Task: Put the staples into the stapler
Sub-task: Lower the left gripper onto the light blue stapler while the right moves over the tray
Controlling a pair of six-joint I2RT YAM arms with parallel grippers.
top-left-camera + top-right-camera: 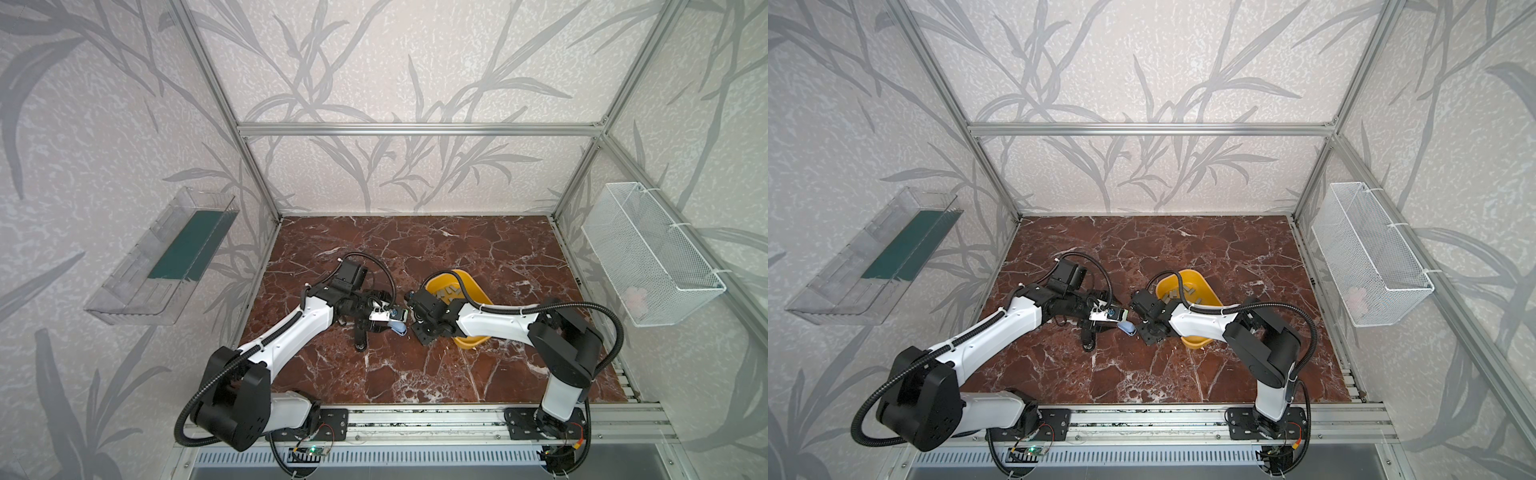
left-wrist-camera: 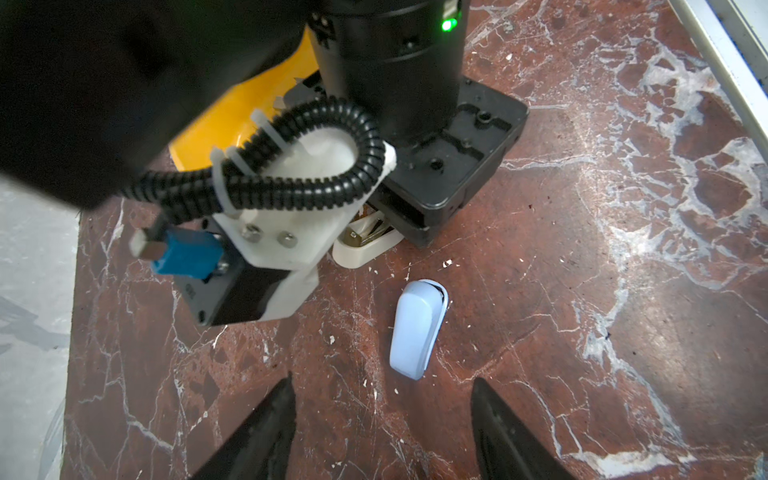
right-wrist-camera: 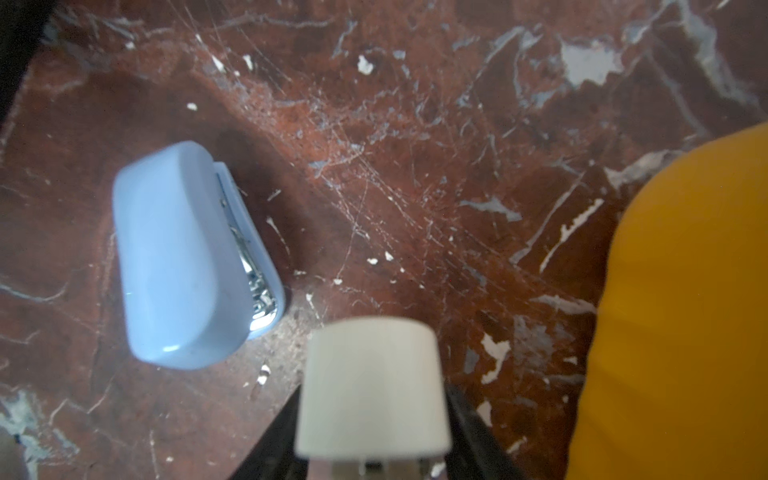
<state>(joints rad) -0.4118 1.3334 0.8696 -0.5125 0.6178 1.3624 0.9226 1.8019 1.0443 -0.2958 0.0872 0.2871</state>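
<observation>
A pale blue stapler (image 2: 417,328) (image 3: 187,257) lies shut on the marble table, seen in both top views (image 1: 400,328) (image 1: 1128,328) between the two wrists. My left gripper (image 2: 382,378) hovers just short of it, open, with nothing between its fingers. My right gripper (image 3: 376,386) is opening around a cream-white stapler (image 3: 374,382), its fingers on both sides. In the left wrist view the white stapler (image 2: 365,247) sits low on the table under the right gripper's body, with its metal channel showing. The staples (image 1: 446,291) (image 1: 1183,293) are grey strips lying in the yellow bin.
The yellow bin (image 1: 471,286) (image 3: 685,311) stands right beside my right wrist. The right arm's wrist camera mount (image 2: 274,245) sits close in front of the left gripper. A white wire basket (image 1: 648,257) hangs on the right wall, a clear tray (image 1: 166,257) on the left.
</observation>
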